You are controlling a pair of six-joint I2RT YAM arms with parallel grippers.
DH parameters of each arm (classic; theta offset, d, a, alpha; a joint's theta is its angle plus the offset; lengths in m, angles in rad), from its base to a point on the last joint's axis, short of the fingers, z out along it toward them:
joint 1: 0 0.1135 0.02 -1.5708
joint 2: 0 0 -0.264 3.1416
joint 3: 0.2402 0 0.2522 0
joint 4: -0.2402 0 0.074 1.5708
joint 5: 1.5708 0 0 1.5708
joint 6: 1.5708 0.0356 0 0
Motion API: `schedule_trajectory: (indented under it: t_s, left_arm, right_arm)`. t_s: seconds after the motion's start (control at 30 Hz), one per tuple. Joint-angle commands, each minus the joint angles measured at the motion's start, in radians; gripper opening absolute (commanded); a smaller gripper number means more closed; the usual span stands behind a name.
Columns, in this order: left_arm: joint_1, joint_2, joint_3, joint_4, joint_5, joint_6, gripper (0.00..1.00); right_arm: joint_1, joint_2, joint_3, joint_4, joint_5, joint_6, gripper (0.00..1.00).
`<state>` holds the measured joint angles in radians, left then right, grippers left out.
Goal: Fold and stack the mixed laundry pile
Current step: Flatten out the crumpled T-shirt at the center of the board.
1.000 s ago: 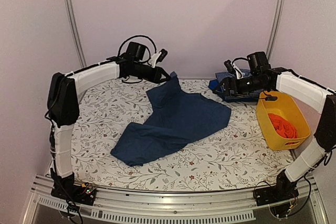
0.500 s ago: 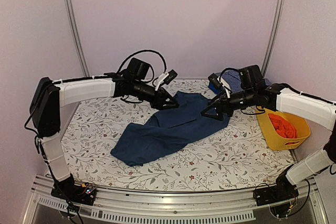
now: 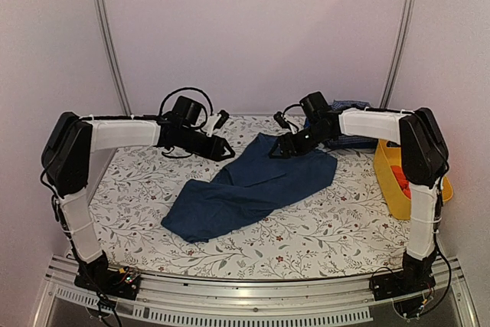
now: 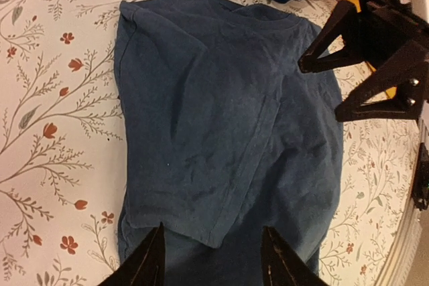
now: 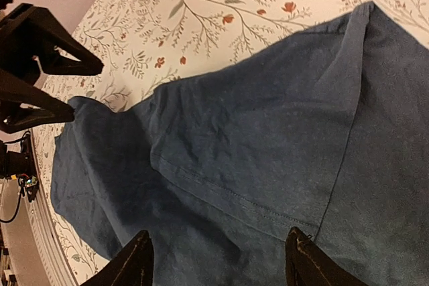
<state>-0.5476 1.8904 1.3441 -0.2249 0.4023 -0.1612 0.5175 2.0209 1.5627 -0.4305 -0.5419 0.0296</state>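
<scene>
Garment (image 3: 253,185) — navy, spread flat on the table (image 3: 138,181) for folding; left end effector (image 4: 214,266) and right end effector (image 5: 218,262) hover at its far edge, fingers apart, holding nothing.

White-shelled arms (image 3: 122,134) with black joints (image 3: 65,151) and looped black cables (image 3: 182,89).

Two white-shelled arms reach inward, their pincers facing each other with a gap between.
The left white-shelled arm (image 3: 122,134) stretches rightward, and the left black two-finger pincer (image 3: 222,149) is held low with its jaws spread. The right white-shelled arm (image 3: 375,122) bends back leftward, and the right black two-finger pincer (image 3: 279,148) is also spread, tips pointing at its counterpart.
</scene>
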Motion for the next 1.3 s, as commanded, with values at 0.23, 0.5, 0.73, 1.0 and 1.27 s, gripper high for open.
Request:
schedule_trajectory:
  t_s: [0.23,0.5,0.73,1.0,1.27]
  left_arm:
    - [0.060,-0.098,-0.181,0.027,-0.049,-0.094,0.50]
    - [0.109,-0.141,-0.234,0.008,-0.066,-0.077,0.52]
    - [0.129,-0.152,-0.247,0.008,-0.074,-0.072,0.52]
    - [0.135,-0.180,-0.280,0.026,-0.081,-0.058,0.53]
    - [0.148,-0.253,-0.393,-0.003,-0.094,-0.038,0.63]
  right_arm:
    - [-0.017,0.264,0.192,-0.216,0.082,0.137,0.62]
    - [-0.017,0.318,0.203,-0.252,0.089,0.146,0.61]
    - [-0.007,0.355,0.230,-0.281,0.065,0.148,0.57]
    - [0.011,0.323,0.261,-0.271,-0.069,0.122,0.22]
    - [-0.033,0.194,0.304,-0.267,-0.087,0.154,0.00]
